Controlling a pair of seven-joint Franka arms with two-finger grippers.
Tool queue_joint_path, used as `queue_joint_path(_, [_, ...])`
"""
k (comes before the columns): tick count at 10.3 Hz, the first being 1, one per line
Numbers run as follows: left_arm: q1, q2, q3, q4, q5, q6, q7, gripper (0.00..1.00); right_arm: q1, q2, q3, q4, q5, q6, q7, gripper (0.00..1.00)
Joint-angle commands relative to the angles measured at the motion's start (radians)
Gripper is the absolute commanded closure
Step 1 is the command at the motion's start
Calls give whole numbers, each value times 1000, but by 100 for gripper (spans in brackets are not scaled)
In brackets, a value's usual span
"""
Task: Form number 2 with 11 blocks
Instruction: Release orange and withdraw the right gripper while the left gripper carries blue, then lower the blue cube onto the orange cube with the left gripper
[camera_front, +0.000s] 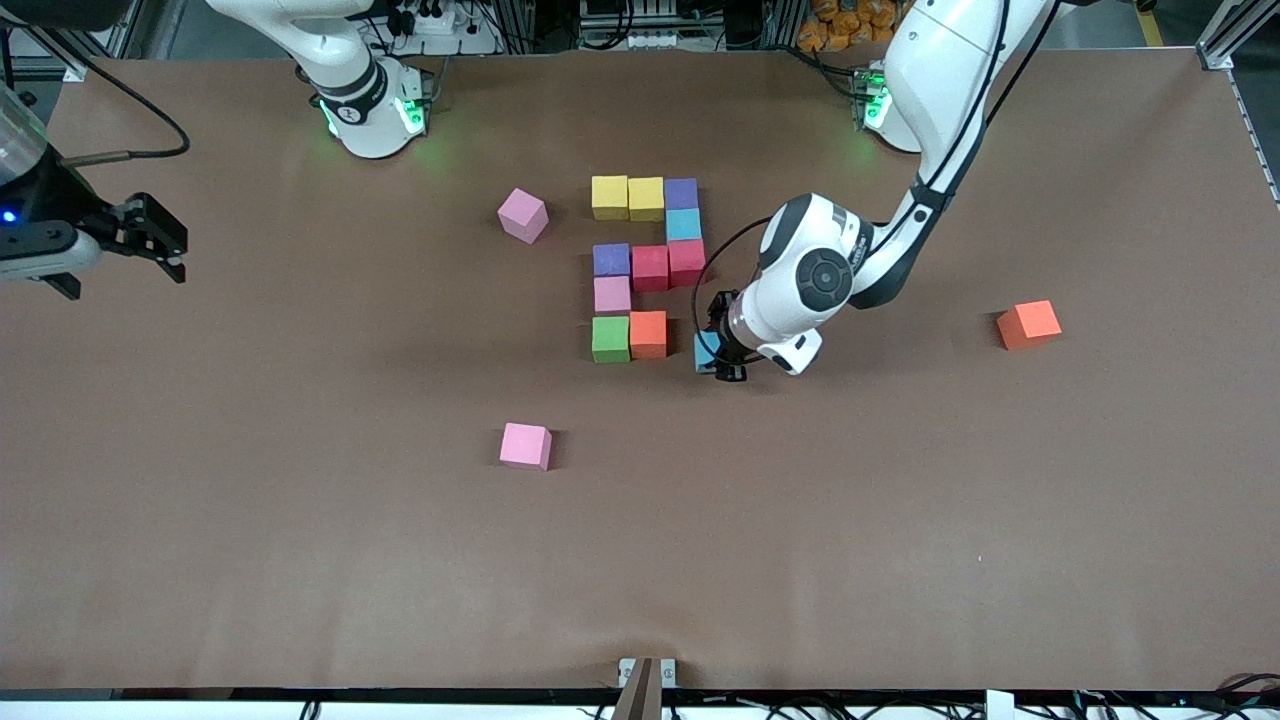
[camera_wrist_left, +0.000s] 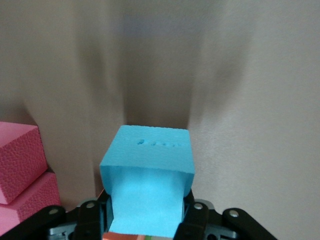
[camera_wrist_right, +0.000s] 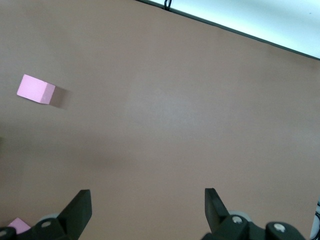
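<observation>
Ten blocks form a partial number 2 (camera_front: 647, 265) mid-table: two yellow, purple and light blue on the side farthest from the front camera, a purple and two red across the middle, then pink, with green (camera_front: 610, 338) and orange (camera_front: 648, 334) nearest that camera. My left gripper (camera_front: 718, 358) is shut on a light blue block (camera_front: 706, 351), low beside the orange block toward the left arm's end, a small gap between them. In the left wrist view the light blue block (camera_wrist_left: 147, 175) fills the jaws of that gripper (camera_wrist_left: 146, 217). My right gripper (camera_front: 150, 238) is moving, open, at the right arm's end.
Loose blocks lie around: a pink one (camera_front: 523, 215) beside the figure toward the right arm's end, another pink (camera_front: 526, 446) nearer the front camera, an orange one (camera_front: 1028, 324) toward the left arm's end. The right wrist view shows a pink block (camera_wrist_right: 35, 89) on brown table.
</observation>
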Motion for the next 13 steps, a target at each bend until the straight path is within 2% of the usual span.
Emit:
queue_joint_path(1, [-27,16,9,11,27,40,-61,71,-4,2,-16,32,18,-33,41,0])
queue_joint_path(2, [-39,18,9,14,27,49,-82,71,-28,2,-16,36,36,-60,43,0])
queue_joint_path(3, [-42,19,9,14,29,51,-92,71,-74,4,-34,55,140,-103,50,0])
queue_joint_path(4, [-51,24,9,16,29,54,-92,71,-97,7,-51,64,185,-117,55,0])
queue_joint_path(13, [-96,48,11,1,41,109,-93,68,-113,10,-66,78,181,-120,50,0])
